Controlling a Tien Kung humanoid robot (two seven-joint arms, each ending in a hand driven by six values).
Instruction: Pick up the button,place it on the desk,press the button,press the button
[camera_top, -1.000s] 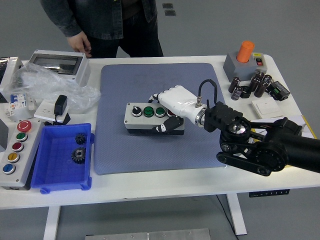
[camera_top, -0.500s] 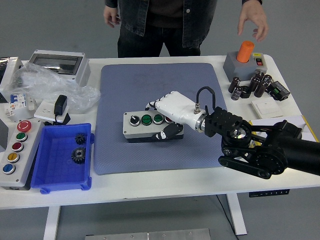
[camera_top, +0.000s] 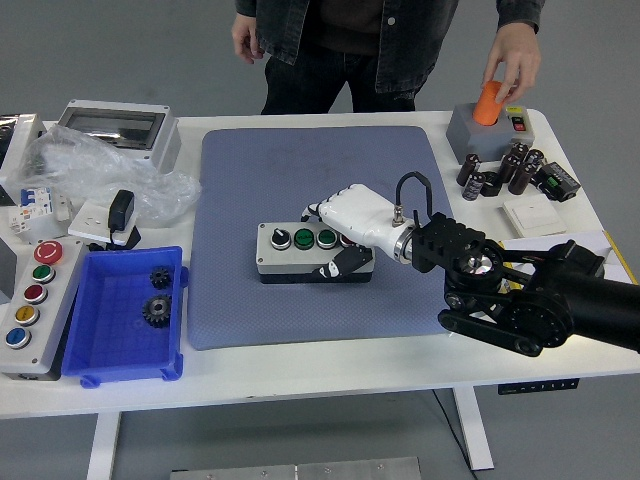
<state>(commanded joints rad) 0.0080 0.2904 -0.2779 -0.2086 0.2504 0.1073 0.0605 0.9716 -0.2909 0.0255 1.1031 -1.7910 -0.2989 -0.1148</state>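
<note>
White table (camera_top: 300, 375) stands on a grey floor (camera_top: 100, 50).

Bright even overhead light, soft faint shadows, sharp focus, no glare

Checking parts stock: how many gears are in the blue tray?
2, both in the blue tray: a smaller gear toward its far end and a bigger gear just nearer. None seem hidden.

White table (camera_top: 330, 362) carries a blue mat (camera_top: 255, 180), perhaps rubber.
</note>
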